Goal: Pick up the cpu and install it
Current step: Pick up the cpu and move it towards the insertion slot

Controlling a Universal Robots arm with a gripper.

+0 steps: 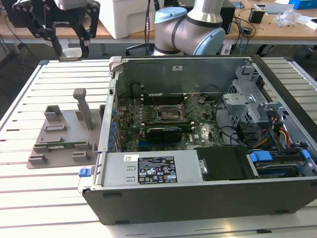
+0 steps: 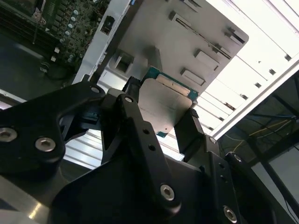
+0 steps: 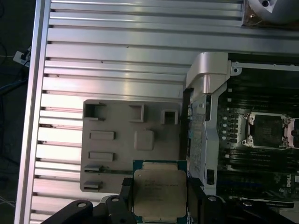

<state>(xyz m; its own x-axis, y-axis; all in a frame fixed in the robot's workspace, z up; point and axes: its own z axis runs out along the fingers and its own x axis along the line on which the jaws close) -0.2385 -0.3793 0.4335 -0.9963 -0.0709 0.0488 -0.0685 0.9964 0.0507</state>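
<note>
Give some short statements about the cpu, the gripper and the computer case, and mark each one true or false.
1. The gripper holds the cpu. True.
2. The cpu sits in the motherboard socket. False: the socket is empty, and the cpu is in the gripper.
3. The computer case lies open. True.
4. The grey tray lies inside the case. False: the grey tray lies on the slatted table, beside the case.

Silver-grey arm (image 1: 200, 30), pale-blue joint caps (image 1: 170, 15), black screw-studded end effector (image 2: 163, 108)
</note>
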